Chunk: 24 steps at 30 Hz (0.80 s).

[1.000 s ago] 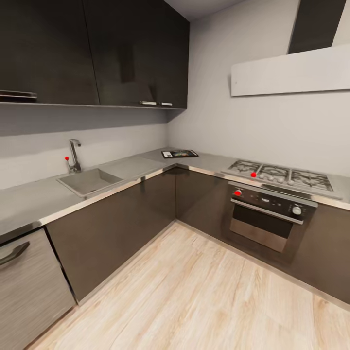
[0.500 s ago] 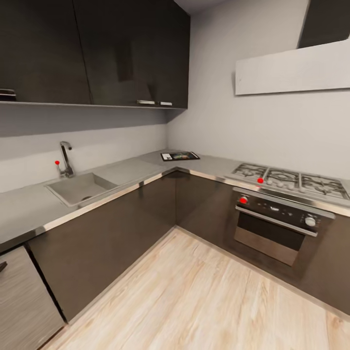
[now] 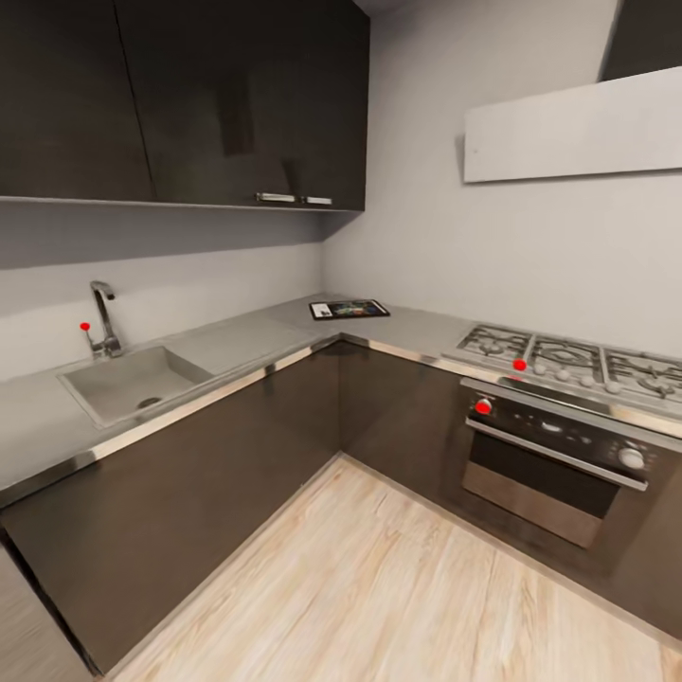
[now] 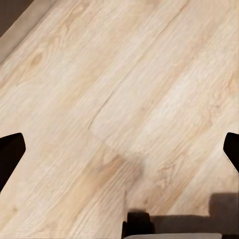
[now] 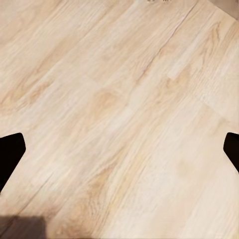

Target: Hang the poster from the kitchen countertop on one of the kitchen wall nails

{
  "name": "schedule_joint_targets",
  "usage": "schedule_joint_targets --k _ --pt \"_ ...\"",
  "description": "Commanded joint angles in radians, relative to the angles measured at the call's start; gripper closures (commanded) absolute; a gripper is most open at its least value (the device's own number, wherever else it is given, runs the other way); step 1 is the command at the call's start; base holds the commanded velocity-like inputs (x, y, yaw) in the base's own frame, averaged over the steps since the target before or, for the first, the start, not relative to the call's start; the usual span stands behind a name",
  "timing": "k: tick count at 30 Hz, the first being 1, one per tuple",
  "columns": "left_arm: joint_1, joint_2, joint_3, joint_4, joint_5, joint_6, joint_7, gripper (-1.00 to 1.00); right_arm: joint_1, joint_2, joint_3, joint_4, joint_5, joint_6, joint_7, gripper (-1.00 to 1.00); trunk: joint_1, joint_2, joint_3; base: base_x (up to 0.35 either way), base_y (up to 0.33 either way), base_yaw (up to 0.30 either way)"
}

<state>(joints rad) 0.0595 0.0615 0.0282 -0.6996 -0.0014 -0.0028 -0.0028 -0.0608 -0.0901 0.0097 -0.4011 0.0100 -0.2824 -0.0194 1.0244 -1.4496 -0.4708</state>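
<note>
The poster (image 3: 349, 309) lies flat on the kitchen countertop (image 3: 246, 336) at the inner corner of the L, its black frame and white border showing around dark artwork. I cannot make out any wall nails on the grey walls. In the left wrist view my left gripper (image 4: 119, 154) is open, its dark fingertips (image 4: 10, 154) far apart over pale wood floor. My right gripper (image 5: 119, 154) is open too, fingertips (image 5: 10, 154) spread above the same floor. Both grippers are empty and far from the poster.
A sink (image 3: 133, 384) with a faucet (image 3: 102, 317) is set in the left run of worktop. The steel gas hob (image 3: 568, 360) and oven (image 3: 554, 455) stand at the right. Dark wall cabinets (image 3: 189, 95) and a white hood panel (image 3: 578, 128) hang above. Wood floor (image 3: 379, 587) leads to the corner.
The whole head view has shifted: the camera has moved nearer the corner, so the sink slides left and the hob right. The poster lies where it was.
</note>
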Motion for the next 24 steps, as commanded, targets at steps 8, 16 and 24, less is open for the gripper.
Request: schedule_joint_targets --k 8,16,24 --pt "0.000 0.000 0.001 -0.001 0.000 0.000 0.000 -1.00 -0.001 0.001 0.001 0.001 0.002 -0.004 -0.002 -1.00 0.001 0.000 -0.001 0.300 -0.010 0.000" --pt "0.000 0.000 0.001 -0.001 0.000 0.000 0.000 -1.00 -0.001 0.001 0.001 0.001 0.001 -0.004 -0.002 -1.00 0.001 0.000 -0.001 0.289 -0.001 0.000" --pt "0.000 0.000 0.001 -0.001 0.000 0.000 0.000 -1.00 -0.001 0.001 0.001 0.001 0.001 -0.004 -0.002 -1.00 0.001 0.000 -0.001 0.280 0.000 0.000"
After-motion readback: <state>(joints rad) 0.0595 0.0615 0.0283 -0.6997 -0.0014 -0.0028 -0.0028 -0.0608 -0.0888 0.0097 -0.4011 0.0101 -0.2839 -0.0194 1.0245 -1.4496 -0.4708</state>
